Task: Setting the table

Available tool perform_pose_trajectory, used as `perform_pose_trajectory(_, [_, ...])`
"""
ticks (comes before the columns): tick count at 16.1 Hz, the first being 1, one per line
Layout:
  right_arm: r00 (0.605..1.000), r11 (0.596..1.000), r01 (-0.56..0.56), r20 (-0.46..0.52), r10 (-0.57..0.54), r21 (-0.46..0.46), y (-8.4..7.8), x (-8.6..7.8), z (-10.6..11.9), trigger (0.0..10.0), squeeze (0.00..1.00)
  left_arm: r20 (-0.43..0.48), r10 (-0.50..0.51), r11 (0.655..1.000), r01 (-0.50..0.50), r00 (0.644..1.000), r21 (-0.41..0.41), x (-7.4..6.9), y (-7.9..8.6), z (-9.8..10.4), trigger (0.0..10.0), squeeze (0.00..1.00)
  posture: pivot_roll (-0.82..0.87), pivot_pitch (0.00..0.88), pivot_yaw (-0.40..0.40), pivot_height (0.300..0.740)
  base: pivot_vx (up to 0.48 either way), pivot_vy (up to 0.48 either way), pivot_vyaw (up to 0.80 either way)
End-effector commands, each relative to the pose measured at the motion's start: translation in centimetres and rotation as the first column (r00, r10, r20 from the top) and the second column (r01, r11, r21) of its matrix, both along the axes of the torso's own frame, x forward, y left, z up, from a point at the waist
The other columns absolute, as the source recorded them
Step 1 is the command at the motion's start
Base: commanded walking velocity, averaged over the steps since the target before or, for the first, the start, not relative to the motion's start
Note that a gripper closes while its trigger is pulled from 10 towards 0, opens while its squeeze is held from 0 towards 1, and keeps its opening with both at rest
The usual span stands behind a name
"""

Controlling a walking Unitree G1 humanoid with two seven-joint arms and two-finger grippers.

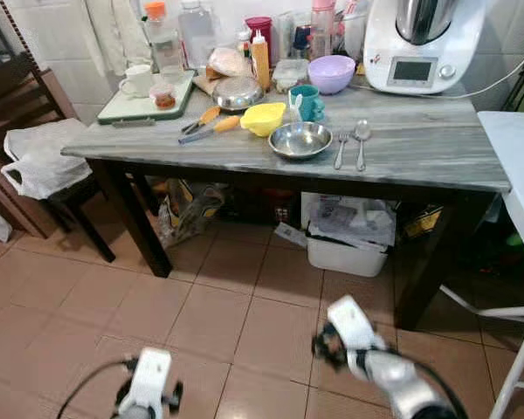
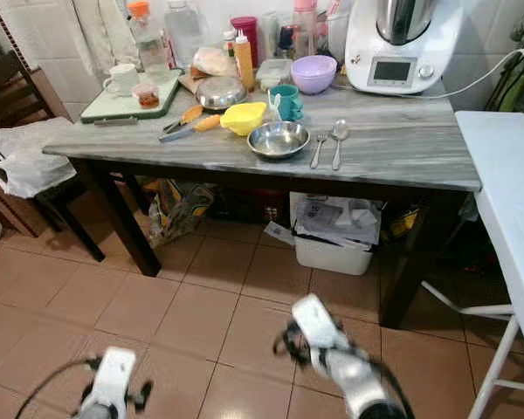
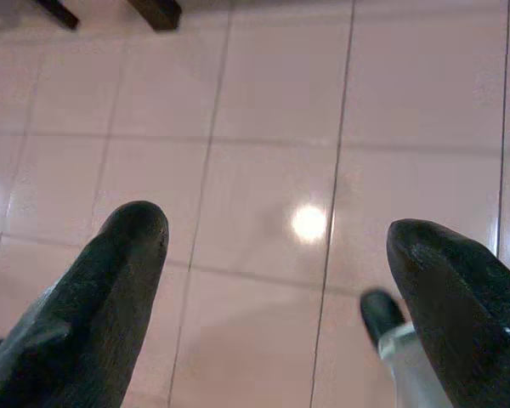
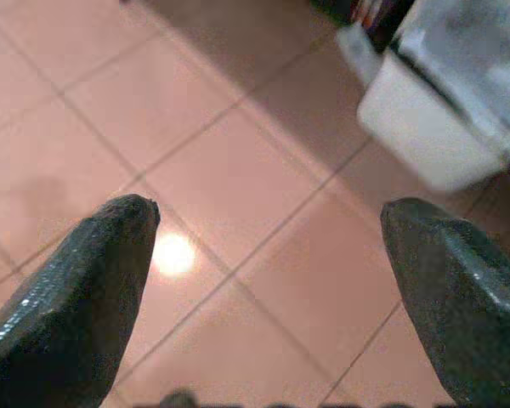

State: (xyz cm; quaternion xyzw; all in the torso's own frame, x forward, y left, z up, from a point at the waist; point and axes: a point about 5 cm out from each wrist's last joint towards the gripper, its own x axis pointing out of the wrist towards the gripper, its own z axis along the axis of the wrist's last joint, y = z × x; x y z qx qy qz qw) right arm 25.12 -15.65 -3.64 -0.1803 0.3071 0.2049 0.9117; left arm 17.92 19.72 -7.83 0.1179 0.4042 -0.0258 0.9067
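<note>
A: Desk?
B: Grey marble-look top, dark legs, straight ahead. Steel bowl near the front edge, fork and spoon lying side by side just right of it.

A: Around the bowl?
B: Yellow bowl just behind-left of it, teal mug behind it, purple bowl further back. Steel lid left of the mug. Two orange-handled utensils left of the yellow bowl.

A: Far left of the desk?
B: Green-rimmed tray with a white cup and a small container on it. Bottles and jars in a row along the wall. White kitchen machine at back right.

A: Under it?
B: White bin with a bag in it, on the tiled floor. Chair with a white plastic bag at left.

A: Left pincer?
B: High over the floor, well short of the desk, fingers apart, holding nothing.

A: Right pincer?
B: Also high over the tiles, fingers spread wide, nothing between them; white bin ahead of it in the wrist view.
</note>
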Motion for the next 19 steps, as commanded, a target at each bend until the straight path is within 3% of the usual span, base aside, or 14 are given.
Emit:
perform_pose_trajectory(1, [0.999,0.999,-0.031,0.025,0.032,-0.044,0.8,-0.2,-0.3,10.0,0.0,-0.05,-0.014,1.0,0.014,0.999,0.005,-0.3,0.1,-0.3,10.0,0.0,-0.15,0.0,0.1,0.74,0.0,0.0,0.0])
perform_pose_trajectory(2, [0.996,0.995,0.087,-0.019,-0.088,-0.042,0.6,-0.8,-1.1,10.0,0.0,-0.085,-0.032,0.999,0.033,0.996,0.005,-0.6,-0.1,-0.6,10.0,0.0,-0.15,0.0,0.097,0.74,0.0,0.0,0.0])
perform_pose_trajectory(3, [0.989,0.988,0.144,-0.035,-0.146,-0.054,0.4,-1.0,-1.4,10.0,0.0,-0.089,0.01,0.999,-0.013,0.996,-0.032,-0.6,-0.2,-0.7,10.0,0.0,-0.15,0.0,0.097,0.74,0.0,0.0,0.0])
perform_pose_trajectory(5, [0.949,0.955,0.297,-0.123,-0.292,0.023,0.1,-1.5,-1.9,10.0,0.0,-0.088,0.123,0.985,-0.132,0.988,-0.106,-0.4,-0.3,-0.7,10.0,0.0,-0.14,0.0,0.096,0.74,0.0,0.0,0.0])
perform_pose_trajectory(7, [0.893,0.9,0.431,-0.172,-0.416,0.062,-0.7,-1.7,-2.1,10.0,0.0,-0.112,0.251,0.948,-0.268,0.961,-0.172,-0.5,-0.1,-0.8,10.0,0.0,-0.14,0.0,0.092,0.74,0.0,0.0,0.0])
perform_pose_trajectory(8, [0.888,0.897,0.437,-0.183,-0.421,0.058,-0.9,-1.8,-2.2,10.0,0.0,-0.12,0.273,0.937,-0.292,0.955,-0.194,-0.5,-0.1,-0.8,10.0,0.0,-0.14,0.0,0.092,0.74,0.0,0.0,0.0])
perform_pose_trajectory(10, [0.915,0.933,0.36,-0.196,-0.352,0.002,-1.6,-2.5,-2.6,10.0,0.0,-0.129,0.294,0.919,-0.317,0.947,-0.232,-0.7,-0.2,-0.9,10.0,0.0,-0.14,0.0,0.09,0.74,0.0,0.0,0.0])
perform_pose_trajectory(14, [0.928,0.948,0.312,-0.195,-0.318,-0.062,-2.6,-2.9,-2.7,10.0,0.0,-0.145,0.246,0.943,-0.271,0.958,-0.195,-1.2,-0.2,-1.1,10.0,0.0,-0.14,0.0,0.092,0.74,0.0,0.0,0.4])
perform_pose_trajectory(17, [0.937,0.958,0.282,-0.203,-0.286,-0.045,-1.6,-2.9,-2.8,10.0,0.0,-0.15,0.197,0.961,-0.221,0.969,-0.167,-1.1,-0.5,-1.2,10.0,0.0,-0.14,0.0,0.093,0.74,0.0,0.0,0.8])
perform_pose_trajectory(19, [0.914,0.935,0.355,-0.209,-0.347,0.0,-1.5,-2.5,-2.7,10.0,0.0,-0.145,0.181,0.974,-0.197,0.973,-0.11,-1.1,-0.4,-1.1,10.0,0.0,-0.15,0.0,0.097,0.74,0.0,0.0,0.8])
